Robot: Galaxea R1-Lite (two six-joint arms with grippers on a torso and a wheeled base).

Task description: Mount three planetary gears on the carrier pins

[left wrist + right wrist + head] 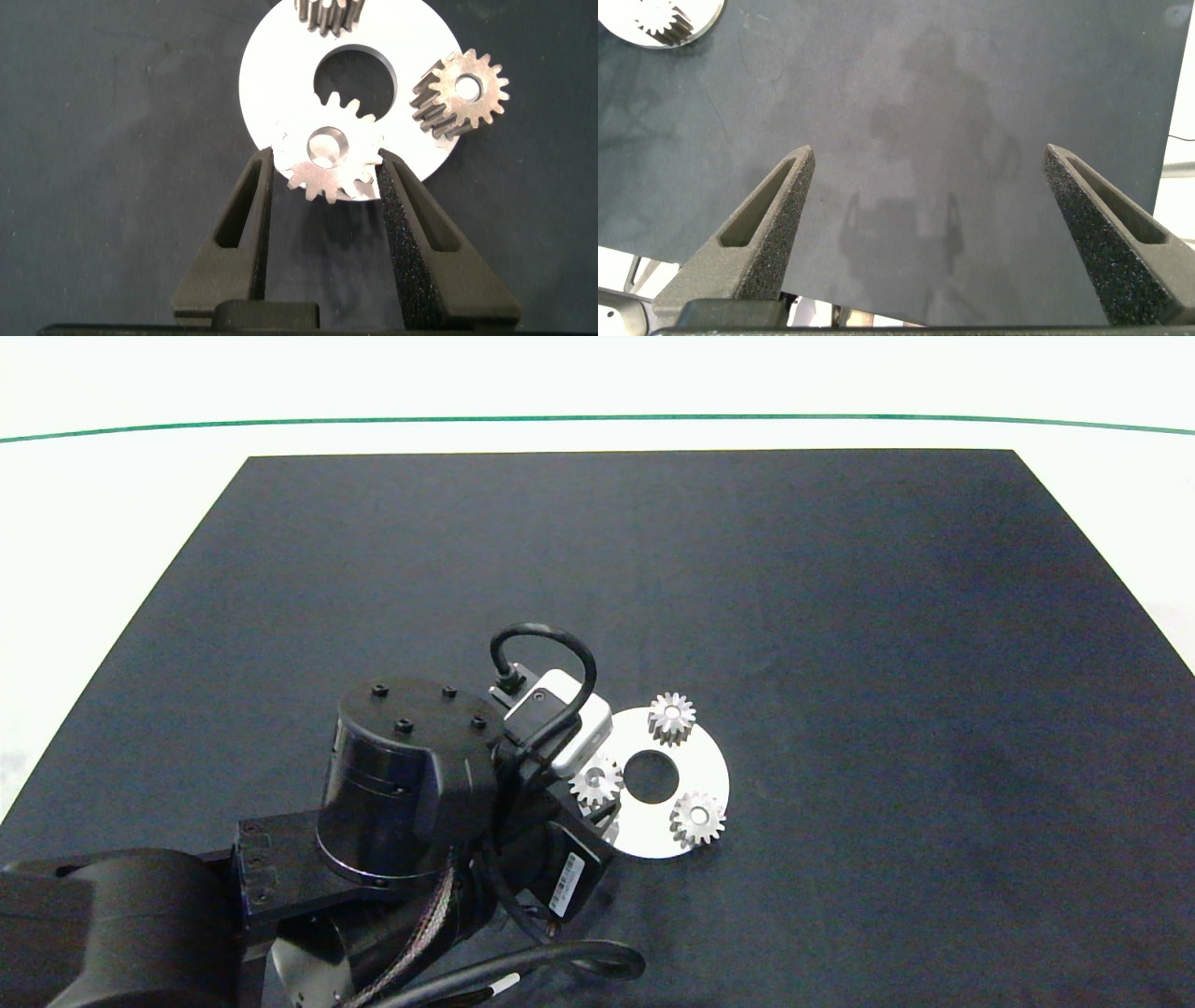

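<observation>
The white carrier disc (711, 767) lies on the black mat, and two planetary gears sit on it. One gear (671, 717) is at the far side and one (698, 819) at the near right. My left gripper (327, 163) is shut on the third gear (330, 159) above the disc's left edge. A whitish surface shows through that gear's centre hole. The other pins are covered by their gears. My right gripper (926, 154) hangs open over bare mat, away from the disc (654, 23), and is out of the head view.
The black mat (840, 616) covers most of the white table, with a green line (597, 418) along the far side. My left arm's bulk (401, 784) covers the mat to the left of the disc.
</observation>
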